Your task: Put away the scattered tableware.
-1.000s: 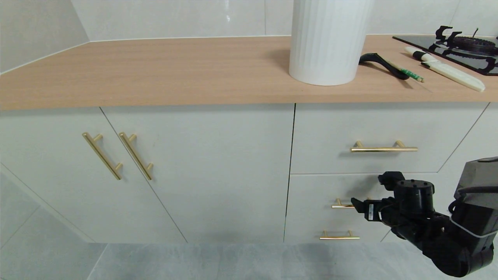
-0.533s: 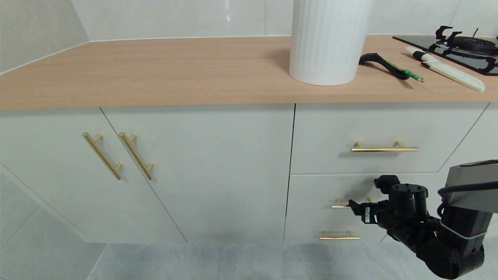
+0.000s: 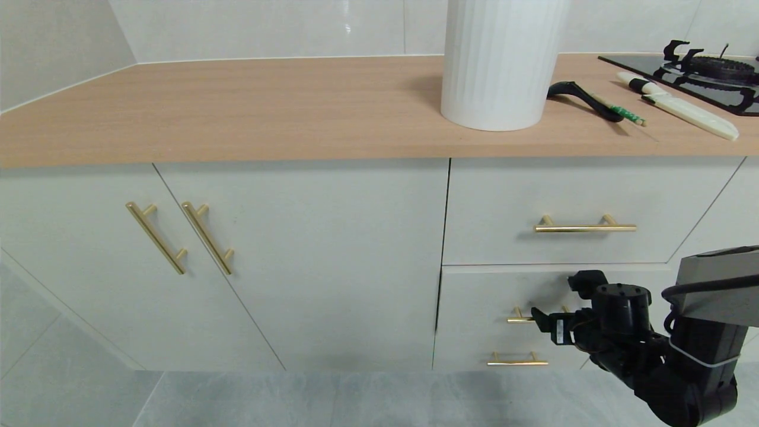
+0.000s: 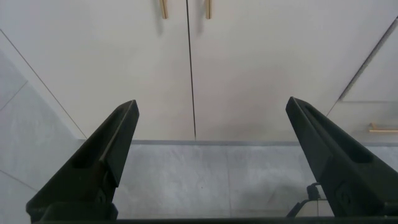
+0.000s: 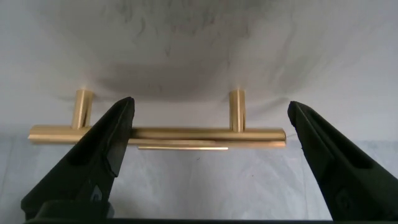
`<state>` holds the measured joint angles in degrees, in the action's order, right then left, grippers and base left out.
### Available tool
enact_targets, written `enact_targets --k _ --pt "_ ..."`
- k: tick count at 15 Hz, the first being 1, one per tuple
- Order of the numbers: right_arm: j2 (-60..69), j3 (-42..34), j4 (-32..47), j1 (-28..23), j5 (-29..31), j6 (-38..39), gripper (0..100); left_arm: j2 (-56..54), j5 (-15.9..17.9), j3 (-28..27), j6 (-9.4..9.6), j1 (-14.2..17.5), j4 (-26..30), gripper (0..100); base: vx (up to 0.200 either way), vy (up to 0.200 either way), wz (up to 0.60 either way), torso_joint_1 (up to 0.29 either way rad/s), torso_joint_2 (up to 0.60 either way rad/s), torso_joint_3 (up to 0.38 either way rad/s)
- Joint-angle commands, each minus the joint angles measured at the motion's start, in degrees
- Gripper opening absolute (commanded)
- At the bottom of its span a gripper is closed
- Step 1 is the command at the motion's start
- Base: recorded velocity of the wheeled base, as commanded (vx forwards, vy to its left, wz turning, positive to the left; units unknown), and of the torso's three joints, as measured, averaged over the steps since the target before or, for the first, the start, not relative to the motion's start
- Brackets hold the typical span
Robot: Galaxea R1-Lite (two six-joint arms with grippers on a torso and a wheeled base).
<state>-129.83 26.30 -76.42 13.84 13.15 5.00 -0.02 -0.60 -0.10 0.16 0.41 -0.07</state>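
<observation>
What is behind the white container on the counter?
A black utensil emerges from behind the right side of the container, lying on the counter; tiled wall stands beyond. How far the utensil continues, and anything else behind, is covered.

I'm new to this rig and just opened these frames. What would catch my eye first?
A tall white ribbed container stands on the wooden countertop, with a knife and a black-handled utensil lying to its right. Below, the right gripper sits open at the middle drawer's gold handle.
</observation>
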Motion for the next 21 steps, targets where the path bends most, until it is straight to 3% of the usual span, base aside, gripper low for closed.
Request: enact_targets --k 1,3,5,7,9,11,17,21 --pt "-0.16 -0.98 0.31 -0.04 -0.06 -1.39 100 0.02 -0.02 0.01 0.02 0.02 -0.01 100 0.0 0.0 0.0 0.0 0.0 0.0" --pt "3.09 -3.36 0.66 -0.13 -0.32 -2.98 100 0.02 -0.02 0.1 -0.07 0.02 -0.01 100 0.0 0.0 0.0 0.0 0.0 0.0" --pt "13.9 -6.78 8.4 -0.04 -3.22 -5.79 100 0.02 -0.02 0.01 0.02 0.02 -0.01 100 0.0 0.0 0.0 0.0 0.0 0.0" --pt "29.9 -5.82 28.79 1.54 -5.6 -7.02 100 0.02 -0.02 0.01 0.02 0.02 -0.01 100 0.0 0.0 0.0 0.0 0.0 0.0" --pt "43.61 0.51 51.02 3.48 -6.3 -6.84 100 0.02 -0.02 0.01 0.02 0.02 -0.01 100 0.0 0.0 0.0 0.0 0.0 0.0" --pt "52.13 4.82 60.08 5.5 -6.47 -5.79 100 0.02 -0.02 0.1 0.02 0.02 -0.01 100 0.0 0.0 0.0 0.0 0.0 0.0" --pt "47.92 3.76 51.73 8.66 -5.33 -1.92 100 0.02 -0.02 0.01 0.02 0.02 -0.01 100 0.0 0.0 0.0 0.0 0.0 0.0" --pt "27.53 -2.39 24.92 8.4 0.12 -0.87 100 0.02 -0.02 0.01 -0.07 0.02 -0.01 100 0.0 0.0 0.0 0.0 0.0 0.0"
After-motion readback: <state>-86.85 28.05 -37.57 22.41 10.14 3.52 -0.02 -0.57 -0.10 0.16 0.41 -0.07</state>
